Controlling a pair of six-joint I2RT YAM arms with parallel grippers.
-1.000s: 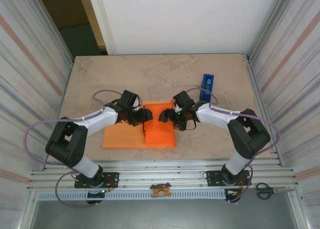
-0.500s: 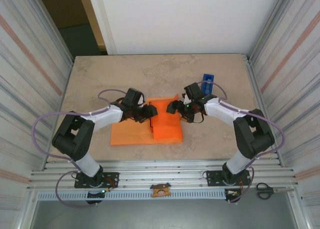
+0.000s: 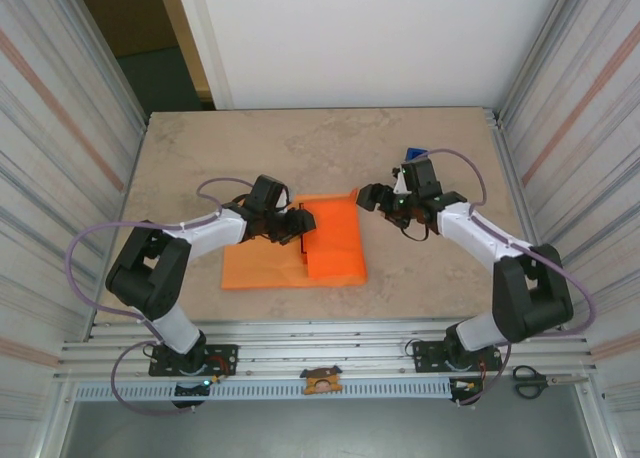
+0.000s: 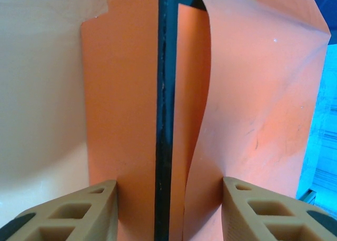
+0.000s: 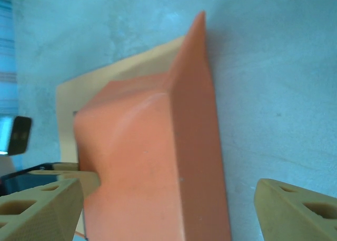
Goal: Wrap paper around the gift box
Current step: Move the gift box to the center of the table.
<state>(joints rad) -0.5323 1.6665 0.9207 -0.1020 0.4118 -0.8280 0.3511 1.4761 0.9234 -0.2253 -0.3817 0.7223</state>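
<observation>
— Left claw (image 3: pixel 303 226)?
— Half open. We find it straddling the fold of the paper (image 3: pixel 260 266) at the centre of the table (image 3: pixel 250 158), gripping nothing.
— Right claw (image 3: pixel 364 198)?
— Wide open, empty, off the paper's two o'clock corner.

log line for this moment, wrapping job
paper: right part folded over | left gripper: open, astride fold edge | right gripper: open, by paper's far corner

A beige marbled tabletop (image 3: pixel 320 148) lies evenly lit between ribbed metal side walls (image 3: pixel 60 128), with a plain white back wall (image 3: pixel 370 38), a dim doorway (image 3: pixel 150 63) far left and aluminium rails (image 3: pixel 330 350) along the near edge.
</observation>
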